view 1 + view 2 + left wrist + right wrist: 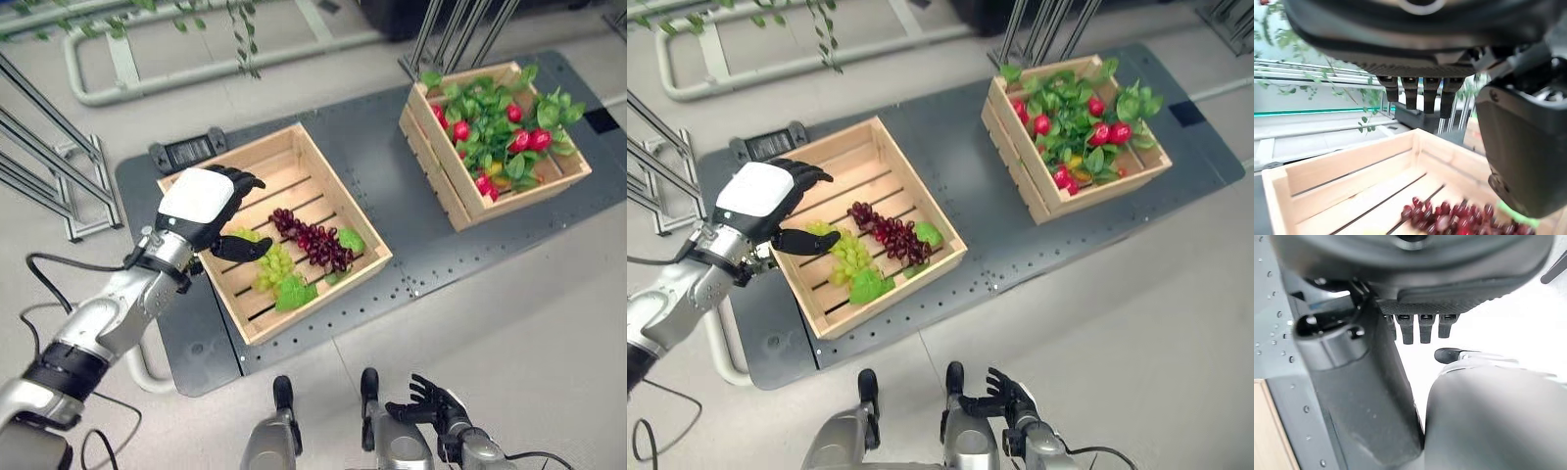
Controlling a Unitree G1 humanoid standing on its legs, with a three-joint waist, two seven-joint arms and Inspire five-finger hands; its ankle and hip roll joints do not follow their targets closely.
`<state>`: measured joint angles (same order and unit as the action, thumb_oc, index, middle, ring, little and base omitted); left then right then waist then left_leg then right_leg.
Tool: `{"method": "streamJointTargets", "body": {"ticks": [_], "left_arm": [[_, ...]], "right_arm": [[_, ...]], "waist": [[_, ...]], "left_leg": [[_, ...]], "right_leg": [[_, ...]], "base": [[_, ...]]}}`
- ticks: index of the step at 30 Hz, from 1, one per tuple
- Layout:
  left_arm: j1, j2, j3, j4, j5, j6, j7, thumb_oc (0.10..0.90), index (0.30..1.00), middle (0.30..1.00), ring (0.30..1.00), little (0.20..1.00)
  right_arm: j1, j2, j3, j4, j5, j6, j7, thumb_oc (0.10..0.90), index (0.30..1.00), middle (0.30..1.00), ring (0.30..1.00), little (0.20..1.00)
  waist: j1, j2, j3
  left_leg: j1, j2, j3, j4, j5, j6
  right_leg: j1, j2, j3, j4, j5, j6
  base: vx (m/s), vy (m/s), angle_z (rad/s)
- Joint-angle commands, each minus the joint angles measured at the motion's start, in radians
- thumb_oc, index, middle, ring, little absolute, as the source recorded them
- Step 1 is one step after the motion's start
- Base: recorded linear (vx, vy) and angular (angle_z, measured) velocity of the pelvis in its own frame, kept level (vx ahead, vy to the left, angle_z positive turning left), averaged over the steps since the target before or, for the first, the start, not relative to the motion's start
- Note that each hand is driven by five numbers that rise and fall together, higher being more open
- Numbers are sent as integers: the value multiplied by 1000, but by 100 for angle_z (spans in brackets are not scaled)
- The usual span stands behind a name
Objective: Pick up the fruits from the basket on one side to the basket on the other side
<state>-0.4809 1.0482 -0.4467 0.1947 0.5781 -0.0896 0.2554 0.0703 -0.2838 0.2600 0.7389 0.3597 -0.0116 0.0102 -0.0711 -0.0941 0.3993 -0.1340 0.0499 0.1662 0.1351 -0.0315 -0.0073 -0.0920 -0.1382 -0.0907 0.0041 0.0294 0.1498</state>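
1. Hovering over the near-left part of the wooden crate (294,157), the left hand (201,206) has its fingers relaxed and its thumb spread toward the fruit — it holds nothing.
2. The crate sits on a dark grey surface (392,186), angled so 1 corner points toward the robot.
3. Inside the crate lie 2 bunches: green grapes (274,264) just past the thumb, and dark red grapes (315,240) beside them, running diagonally across the slats.
4. Green leaves (294,292) lie at the near end of the green bunch, and another leaf (351,239) sits next to the red bunch.
5. In the left wrist view the fingers (1422,93) hang straight above the crate's slatted floor, with the red grapes below the thumb; no fruit is between them.
6. A second wooden crate (441,166) stands well apart to the right on the same surface — it is full of green foliage and red fruits (529,140).
7. The right hand (431,403) shows low by the robot's body with fingers spread loosely, holding nothing.
8. A small black device (188,151) lies on the surface behind the first crate's far-left corner.
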Motion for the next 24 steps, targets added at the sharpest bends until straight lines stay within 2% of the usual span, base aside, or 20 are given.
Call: {"method": "streamJointTargets", "body": {"ticks": [1,8,11,16,19,21,24], "left_arm": [[-153,69,21,-3,72,27,41,800,900,900,900,900],[-272,108,-101,73,162,91,-34,800,900,900,900,900],[-278,107,-114,64,228,119,-94,800,900,900,900,900],[-319,129,-135,74,269,154,-130,800,900,900,900,900],[-360,119,-162,103,300,182,-212,800,900,900,900,900],[-377,106,-177,119,373,205,-252,800,900,900,900,900],[-425,105,-208,158,394,229,-268,800,900,900,900,900]], "right_arm": [[39,-117,57,-47,-75,-58,-76,800,900,900,900,900],[18,-154,74,-112,-33,-41,-105,800,900,900,900,900],[12,-152,66,-117,-42,-46,-112,800,900,900,900,900],[3,-172,64,-134,-25,-32,-116,800,900,900,900,900],[-2,-175,70,-138,-28,-37,-113,800,900,900,900,900],[-15,-175,78,-138,-17,-34,-115,800,900,900,900,900],[-26,-179,88,-142,-13,-37,-119,800,900,900,900,900]], "waist": [[-20,29,-28],[-36,33,17],[-34,34,30],[-36,39,47],[-41,34,55],[-38,28,60],[-43,20,67]], "left_leg": [[-49,-31,7,159,-118,37],[-123,-33,-1,223,-126,37],[-134,-36,-4,238,-130,40],[-155,-37,-5,236,-119,35],[-165,-37,-2,234,-114,34],[-177,-37,-6,236,-108,33],[-189,-31,-3,242,-106,29]], "right_leg": [[-109,33,33,173,-34,-5],[-181,42,40,241,-56,-20],[-190,45,40,258,-65,-25],[-207,46,32,262,-66,-30],[-209,50,36,251,-59,-30],[-215,55,35,247,-55,-31],[-223,59,35,250,-53,-31]], "base": [[-29,18,-5],[-43,14,0],[-5,-12,-4],[-27,-5,0],[-11,-9,0],[-42,-43,2],[-16,-24,0]]}}
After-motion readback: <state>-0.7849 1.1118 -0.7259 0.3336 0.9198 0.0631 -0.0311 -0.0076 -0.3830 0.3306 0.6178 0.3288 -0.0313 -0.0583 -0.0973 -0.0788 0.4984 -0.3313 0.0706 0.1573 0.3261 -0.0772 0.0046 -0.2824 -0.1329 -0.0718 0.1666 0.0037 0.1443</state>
